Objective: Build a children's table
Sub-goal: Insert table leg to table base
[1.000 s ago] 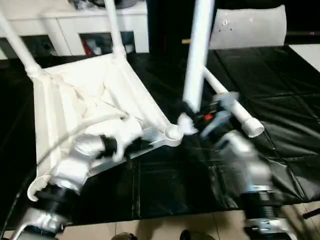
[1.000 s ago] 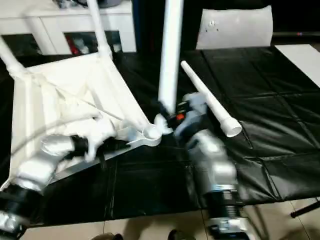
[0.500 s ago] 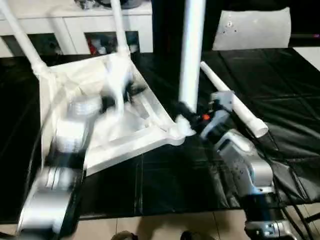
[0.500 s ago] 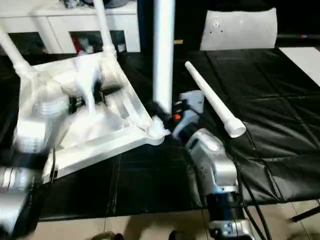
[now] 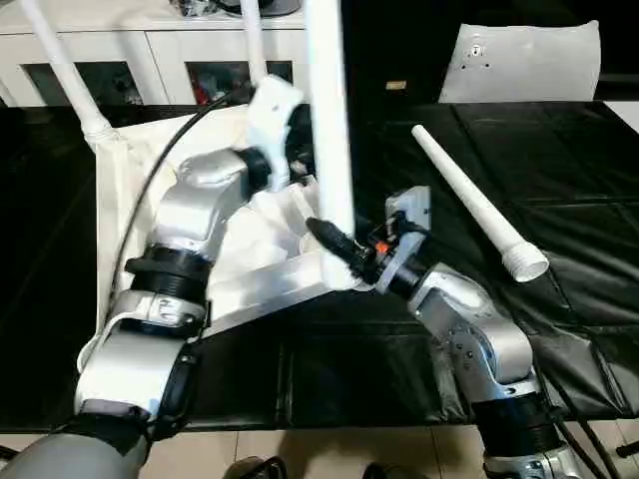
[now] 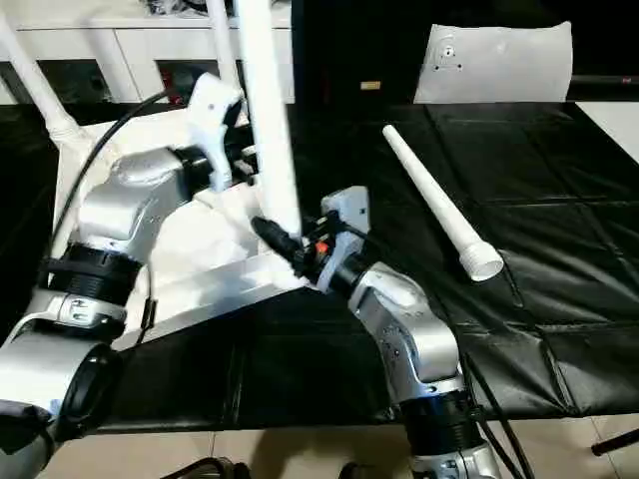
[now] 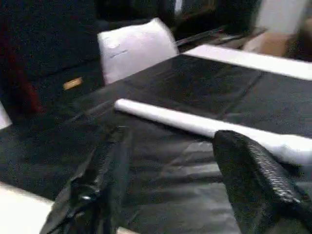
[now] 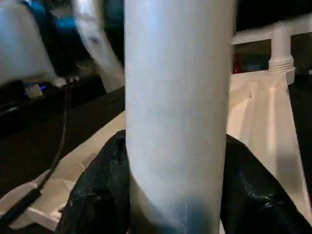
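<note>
across the black-covered work surface [image 5: 559, 180] the table top [image 5: 250, 289] lies upside down, ribbed underside facing up, taking up the robot's left half of the mat. behind it stands a white cabinet [image 5: 140, 45] with dark glass doors, and at the far right a flat white sheet [image 5: 524, 62] with a small round fitting leans upright.

two legs already stand in the far corners of the top: one at the far left corner [image 5: 62, 70] tilting outward, one further right [image 5: 253, 42] rising out of the frame. a third leg [image 5: 327, 130] stands nearly upright at the near corner, its lower end at the corner socket, and the right gripper [image 5: 339, 244] is clamped around it low down; in the right wrist view the tube sits pressed between both black fingers [image 8: 97, 190]. the fourth leg [image 5: 477, 205] lies loose on the mat to the right, wide end nearer the robot, well apart from the top.

the left gripper [image 7: 170, 180] hangs above the table top's far part, just beside the upright leg, its fingers spread wide with nothing between them; past them the left wrist view looks toward the loose leg on the mat.
</note>
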`<state>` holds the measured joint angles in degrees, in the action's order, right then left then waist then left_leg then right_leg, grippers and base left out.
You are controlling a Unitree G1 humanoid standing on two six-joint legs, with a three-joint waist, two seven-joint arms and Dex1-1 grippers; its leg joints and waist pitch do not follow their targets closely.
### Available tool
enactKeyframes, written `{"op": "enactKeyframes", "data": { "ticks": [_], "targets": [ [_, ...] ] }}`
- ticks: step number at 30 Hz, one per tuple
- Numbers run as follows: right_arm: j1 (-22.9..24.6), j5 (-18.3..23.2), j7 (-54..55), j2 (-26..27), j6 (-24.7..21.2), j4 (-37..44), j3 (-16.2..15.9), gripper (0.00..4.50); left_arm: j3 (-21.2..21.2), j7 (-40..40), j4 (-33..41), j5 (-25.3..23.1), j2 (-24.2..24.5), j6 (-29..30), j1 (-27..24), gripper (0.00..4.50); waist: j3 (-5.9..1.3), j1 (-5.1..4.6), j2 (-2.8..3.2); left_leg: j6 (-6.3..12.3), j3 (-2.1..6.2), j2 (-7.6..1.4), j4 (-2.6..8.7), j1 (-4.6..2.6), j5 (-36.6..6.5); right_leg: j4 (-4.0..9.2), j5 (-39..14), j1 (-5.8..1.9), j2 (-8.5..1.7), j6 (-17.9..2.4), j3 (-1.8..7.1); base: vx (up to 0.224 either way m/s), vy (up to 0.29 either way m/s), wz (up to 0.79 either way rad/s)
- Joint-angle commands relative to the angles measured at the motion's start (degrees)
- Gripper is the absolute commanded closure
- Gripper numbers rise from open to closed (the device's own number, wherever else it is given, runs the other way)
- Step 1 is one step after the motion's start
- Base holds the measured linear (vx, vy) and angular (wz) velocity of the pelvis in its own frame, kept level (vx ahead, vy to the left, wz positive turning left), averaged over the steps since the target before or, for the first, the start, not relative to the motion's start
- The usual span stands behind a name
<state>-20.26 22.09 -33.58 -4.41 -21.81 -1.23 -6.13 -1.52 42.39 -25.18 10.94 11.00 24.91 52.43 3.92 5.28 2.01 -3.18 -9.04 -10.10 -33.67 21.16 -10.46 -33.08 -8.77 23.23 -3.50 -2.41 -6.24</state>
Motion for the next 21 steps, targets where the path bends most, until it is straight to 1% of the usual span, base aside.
{"op": "enactKeyframes", "data": {
  "ticks": [1, 2, 3, 5, 6, 7, 9, 10, 11, 12, 13, 14, 15, 16, 17, 19, 21],
  "targets": [
    [-0.6, -1.1, 0.6, -0.1, -0.3, -0.3, -0.1, 2.62, -1.3, 2.6, 4.4, 2.2, -0.5, 1.8, 0.6, 1.18, -4.86, 0.23, -0.36, 3.59, 0.64, -3.08, 3.24, -0.19, -5.4, 3.20, -12.3, -4.06, -5.71, -9.5, 3.61, 0.000, 0.000, 0.00],
    [-0.9, -1.3, 1.3, -0.2, -0.3, -0.8, 0.2, 2.62, -2.1, 4.4, 8.3, 3.5, 0.1, 3.7, 0.1, 0.99, -4.82, 0.24, -0.42, 3.45, 0.64, -3.02, 3.23, -0.20, -5.8, 3.15, -13.0, -4.10, -5.71, -9.5, 3.61, 0.000, 0.000, 0.00],
    [-1.1, -1.7, 1.6, -0.4, -0.1, -1.3, 0.2, 2.62, -2.5, 5.1, 10.1, 3.9, 0.5, 4.6, -0.1, 0.99, -4.80, 0.22, -0.54, 3.63, 0.57, -2.90, 3.22, -0.13, -5.6, 3.30, -13.3, -4.09, -5.60, -9.3, 3.60, 0.000, 0.000, 0.00],
    [-1.4, -2.4, 1.8, -0.8, 0.3, -2.0, 0.1, 2.62, -3.3, 5.9, 13.0, 4.5, 1.2, 6.2, -0.3, 0.85, -4.60, 0.05, -0.60, 3.30, 0.49, -2.82, 3.23, -0.17, -6.3, 3.64, -15.5, -3.95, -5.51, -8.7, 3.53, 0.000, 0.000, 0.00],
    [-1.5, -2.5, 1.9, -0.9, 0.3, -2.1, 0.1, 2.62, -3.7, 6.3, 14.1, 4.7, 1.5, 6.7, -0.4, 0.74, -4.59, 0.02, -0.58, 3.09, 0.52, -2.82, 3.23, -0.17, -6.4, 3.58, -15.9, -4.03, -5.51, -8.6, 3.52, 0.000, 0.000, 0.00],
    [-1.5, -2.4, 1.9, -0.9, 0.3, -2.2, 0.1, 2.62, -4.1, 6.6, 15.5, 4.9, 1.7, 7.5, -0.5, 0.58, -4.59, -0.11, -0.56, 3.11, 0.49, -2.69, 3.21, -0.08, -6.3, 3.67, -16.3, -4.05, -5.36, -8.0, 3.49, 0.000, 0.000, 0.00],
    [-1.9, -2.5, 1.9, -0.9, 0.4, -2.3, 0.1, 2.62, -4.6, 6.9, 16.9, 4.9, 1.9, 8.1, -0.7, 0.56, -4.59, -0.14, -0.46, 2.94, 0.54, -2.72, 3.22, -0.23, -6.7, 3.71, -17.1, -4.00, -5.30, -7.4, 3.44, 0.000, 0.000, 0.00],
    [-2.1, -2.6, 2.0, -0.9, 0.3, -2.3, 0.1, 2.62, -4.5, 6.2, 17.1, 4.5, 1.9, 8.1, -1.0, 0.56, -4.58, -0.23, -0.47, 2.96, 0.52, -2.70, 3.22, -0.19, -6.8, 3.81, -17.2, -3.98, -5.22, -7.1, 3.43, 0.000, 0.000, 0.00],
    [-2.1, -2.6, 2.0, -0.9, 0.3, -2.3, 0.1, 2.62, -4.3, 5.7, 17.1, 4.4, 1.8, 8.1, -1.2, 0.56, -4.62, -0.25, -0.19, 2.85, 0.53, -2.70, 3.17, -0.30, -6.9, 3.89, -17.2, -3.88, -5.14, -7.0, 3.42, 0.000, 0.000, 0.00],
    [-2.1, -2.6, 2.2, -1.0, 0.3, -2.1, 0.2, 2.62, -4.0, 4.7, 16.3, 3.6, 2.2, 7.5, -1.3, 0.56, -4.63, -0.23, -0.04, 2.77, 0.60, -2.65, 3.17, -0.30, -7.1, 3.82, -16.9, -3.88, -5.04, -7.0, 3.38, 0.000, 0.000, 0.00],
    [-2.1, -2.6, 2.2, -1.1, 0.3, -2.0, 0.3, 2.62, -3.9, 4.0, 15.9, 3.0, 2.5, 7.2, -1.4, 0.56, -4.67, -0.28, -0.09, 2.72, 0.59, -2.71, 3.19, -0.33, -7.1, 3.84, -16.6, -3.90, -5.04, -7.0, 3.39, 0.000, 0.000, 0.00],
    [-2.1, -2.6, 2.5, -1.3, 0.2, -1.7, 0.7, 2.62, -3.6, 3.7, 15.1, 2.4, 3.2, 6.6, -1.7, 0.38, -4.66, -0.35, 0.31, 2.52, 0.67, -2.75, 3.19, -0.42, -7.5, 3.97, -16.3, -3.78, -4.90, -6.9, 3.33, 0.000, 0.000, 0.00],
    [-2.1, -2.5, 2.8, -1.5, 0.1, -1.5, 1.1, 2.62, -3.3, 3.5, 14.5, 2.0, 3.8, 6.1, -1.9, 0.38, -4.73, -0.41, 0.16, 2.46, 0.66, -2.72, 3.17, -0.37, -7.6, 3.84, -15.9, -3.89, -4.91, -7.0, 3.35, 0.000, 0.000, 0.00],
    [-2.0, -2.6, 3.4, -1.8, 0.0, -1.2, 1.9, 2.62, -2.8, 2.9, 13.5, 1.1, 5.1, 5.5, -2.6, 0.22, -4.79, -0.42, 0.85, 2.26, 0.76, -2.68, 3.16, -0.38, -7.8, 3.79, -15.4, -3.88, -4.92, -7.0, 3.32, 0.000, 0.000, 0.00],
    [-2.0, -2.7, 3.6, -2.1, 0.0, -1.2, 2.2, 2.62, -2.7, 2.5, 13.0, 0.5, 5.8, 5.1, -3.0, 0.19, -4.81, -0.55, 0.51, 2.12, 0.74, -2.64, 3.21, -0.42, -8.1, 3.78, -14.9, -3.91, -4.79, -6.9, 3.32, 0.000, 0.000, 0.00],
    [-2.1, -3.4, 4.2, -3.3, -0.1, -1.4, 3.0, 2.62, -3.2, 3.2, 12.5, -0.7, 8.2, 4.8, -4.7, 0.04, -4.90, -0.70, 0.83, 1.86, 0.76, -2.47, 3.15, -0.38, -8.0, 3.67, -14.8, -4.03, -4.67, -6.4, 3.29, 0.000, 0.000, 0.00],
    [-2.1, -3.6, 4.8, -3.7, -0.2, -1.6, 3.7, 2.62, -3.2, 3.3, 12.4, -0.9, 9.1, 5.2, -5.7, 0.00, -4.97, -0.69, 0.84, 1.53, 0.74, -2.64, 3.12, -0.51, -7.4, 3.50, -13.8, -3.90, -4.75, -7.1, 3.36, 0.000, 0.000, 0.00]
  ]
}}
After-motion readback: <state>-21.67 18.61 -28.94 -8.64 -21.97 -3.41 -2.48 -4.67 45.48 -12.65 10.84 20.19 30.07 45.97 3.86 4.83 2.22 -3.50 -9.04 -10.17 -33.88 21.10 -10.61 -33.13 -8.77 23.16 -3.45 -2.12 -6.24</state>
